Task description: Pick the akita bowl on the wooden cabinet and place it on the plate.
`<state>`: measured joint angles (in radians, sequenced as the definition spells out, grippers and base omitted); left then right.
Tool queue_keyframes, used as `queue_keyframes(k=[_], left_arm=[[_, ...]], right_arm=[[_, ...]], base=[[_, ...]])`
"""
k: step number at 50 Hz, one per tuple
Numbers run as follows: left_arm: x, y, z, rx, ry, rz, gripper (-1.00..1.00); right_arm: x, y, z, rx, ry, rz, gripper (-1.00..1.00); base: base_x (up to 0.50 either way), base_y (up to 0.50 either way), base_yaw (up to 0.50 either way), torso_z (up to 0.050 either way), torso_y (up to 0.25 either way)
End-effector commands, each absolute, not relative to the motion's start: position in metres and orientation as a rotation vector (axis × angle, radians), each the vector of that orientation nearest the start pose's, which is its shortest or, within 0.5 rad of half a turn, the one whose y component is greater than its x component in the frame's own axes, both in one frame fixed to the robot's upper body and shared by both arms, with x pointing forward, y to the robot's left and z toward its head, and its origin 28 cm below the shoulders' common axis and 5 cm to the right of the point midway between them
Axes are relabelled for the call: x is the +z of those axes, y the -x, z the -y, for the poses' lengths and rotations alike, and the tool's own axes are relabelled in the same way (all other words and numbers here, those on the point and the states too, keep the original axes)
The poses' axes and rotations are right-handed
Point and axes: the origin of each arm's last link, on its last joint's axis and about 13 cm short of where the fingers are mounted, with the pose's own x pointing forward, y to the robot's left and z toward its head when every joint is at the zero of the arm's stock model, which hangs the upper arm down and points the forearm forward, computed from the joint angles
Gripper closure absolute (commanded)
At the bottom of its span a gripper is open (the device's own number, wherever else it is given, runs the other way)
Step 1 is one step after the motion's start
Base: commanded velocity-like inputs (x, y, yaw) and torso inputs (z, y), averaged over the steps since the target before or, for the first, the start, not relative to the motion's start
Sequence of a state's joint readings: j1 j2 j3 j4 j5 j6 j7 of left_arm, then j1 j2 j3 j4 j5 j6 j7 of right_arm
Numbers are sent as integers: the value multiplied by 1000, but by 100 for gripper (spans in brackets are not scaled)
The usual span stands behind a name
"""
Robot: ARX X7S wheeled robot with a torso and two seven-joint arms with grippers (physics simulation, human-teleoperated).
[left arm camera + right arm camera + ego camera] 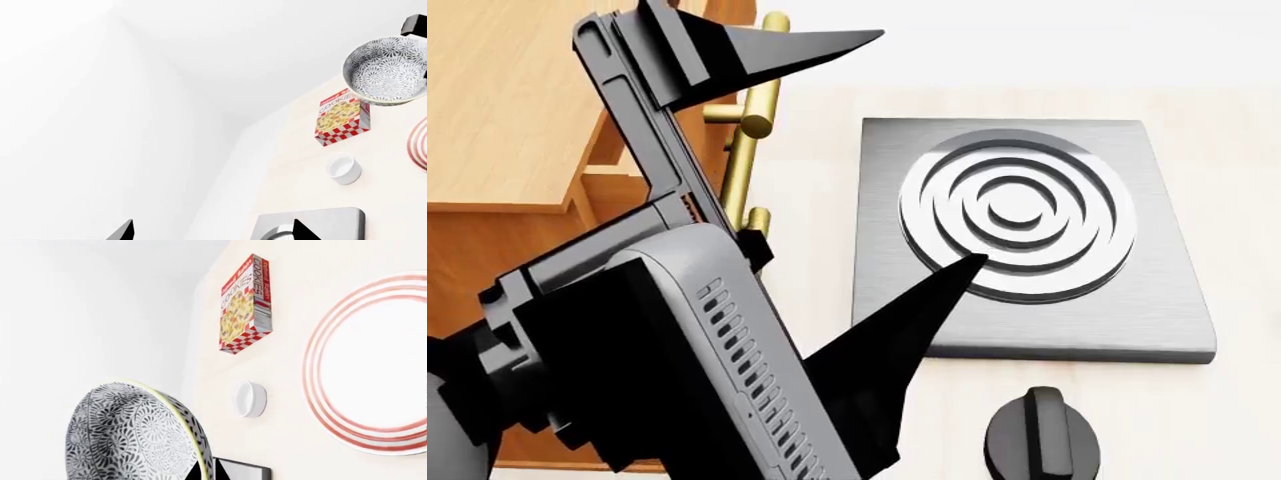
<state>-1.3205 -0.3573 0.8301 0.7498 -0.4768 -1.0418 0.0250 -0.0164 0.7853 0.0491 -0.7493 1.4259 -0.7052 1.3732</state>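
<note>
My right gripper [207, 471] is shut on the rim of the akita bowl [133, 435], a white bowl with a dark lacy pattern. In the left wrist view the akita bowl [385, 70] hangs in the air above the counter, off to one side of the plate [420, 145]. The plate [370, 362], white with red rings, lies bare on the counter. The wooden cabinet [507, 110] fills the head view's left, with nothing on the part of its top that shows. My left gripper [213, 236] is open and holds nothing; its fingers [814, 45] spread over the stove.
A cookies box [245, 302] and a small white cup [250, 398] sit on the counter beside the plate. A steel stove plate [1028, 230] with a black knob [1041, 435] lies next to the cabinet's brass handles [754, 110]. A white wall borders the counter.
</note>
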Motion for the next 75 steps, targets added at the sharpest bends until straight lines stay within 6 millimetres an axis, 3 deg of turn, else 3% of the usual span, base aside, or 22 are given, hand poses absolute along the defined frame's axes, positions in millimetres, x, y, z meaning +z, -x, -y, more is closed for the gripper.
queue_keyframes(k=[1,45,75], left_arm=[[312,-233,-132,-802,-791,562,-100],[309,-235,-131,-810,-788,553,-100],[305,-236,-132,-807,-779,545,-100]], right_arm=[[243,-165,199,-783,-1279,318,100],[223,-189,226,-893,-1237,276,100],[177,-208,243,-1037,-1230,170,100]], base=[[0,0,0,0,0],[0,0,0,0,0],[0,0,0,0,0]])
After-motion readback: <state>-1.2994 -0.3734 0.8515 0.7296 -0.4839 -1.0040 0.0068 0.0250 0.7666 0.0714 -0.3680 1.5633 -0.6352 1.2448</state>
